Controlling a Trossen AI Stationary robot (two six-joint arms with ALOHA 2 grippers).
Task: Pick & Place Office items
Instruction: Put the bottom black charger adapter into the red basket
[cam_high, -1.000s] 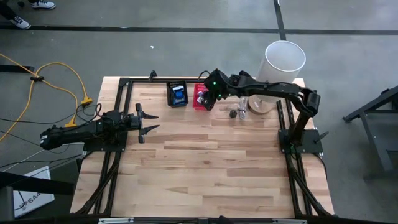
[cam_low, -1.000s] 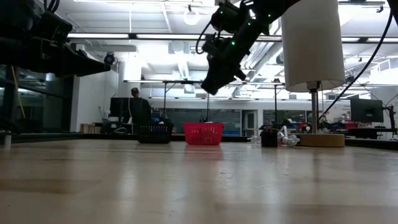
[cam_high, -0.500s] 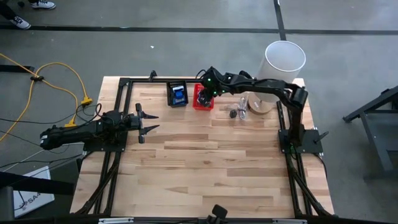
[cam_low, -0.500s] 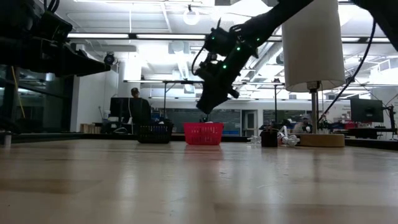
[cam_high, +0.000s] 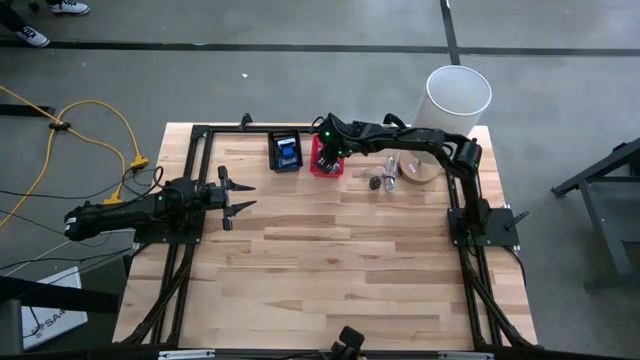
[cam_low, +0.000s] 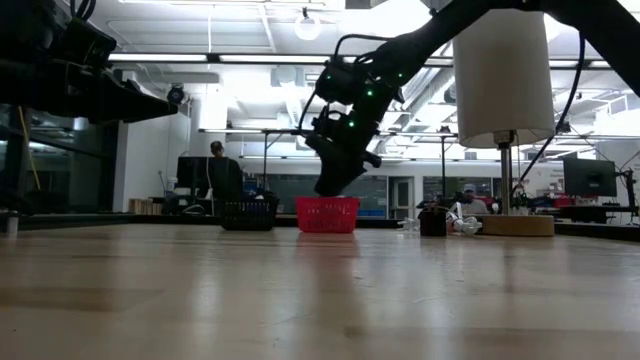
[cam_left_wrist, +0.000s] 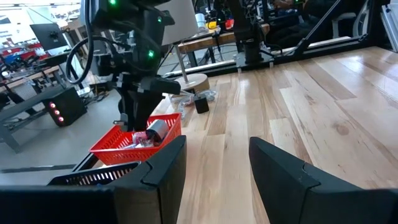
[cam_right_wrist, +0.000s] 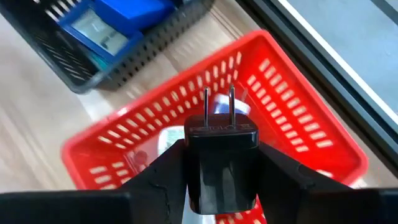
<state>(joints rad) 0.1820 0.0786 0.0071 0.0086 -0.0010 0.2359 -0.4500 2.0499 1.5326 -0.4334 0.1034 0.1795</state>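
Note:
My right gripper (cam_high: 327, 152) hangs over the red mesh basket (cam_high: 322, 166) at the far edge, shut on a black two-pronged plug block (cam_right_wrist: 222, 158). In the low view the right gripper (cam_low: 330, 185) stands just above the red basket's rim (cam_low: 326, 203). White and silver pieces (cam_right_wrist: 166, 139) lie inside that basket. More small items (cam_high: 383, 180), one of them a black piece (cam_left_wrist: 201, 104), lie on the table to its right. My left gripper (cam_high: 236, 197) waits open near the table's left edge. My right gripper pinches the black plug block by its two flat sides (cam_right_wrist: 193, 163), one finger (cam_right_wrist: 163, 171) on each side. The fingers come from above, slanting down. The block is lifted clear over the red basket, and its metal prongs (cam_right_wrist: 218, 104) point up and away from the basket.
A black mesh basket (cam_high: 285, 152) with a blue piece stands left of the red one. A tall white cylinder (cam_high: 458, 95) on a round wooden base (cam_high: 416, 168) stands at the far right corner. Black frame rails run along the table's left, right and far edges.
My right gripper has come down toward the red basket and moved a little toward the table's left, carrying the plug block. In the low view it has dropped from well above the basket to just over the rim. The left arm has kept still.

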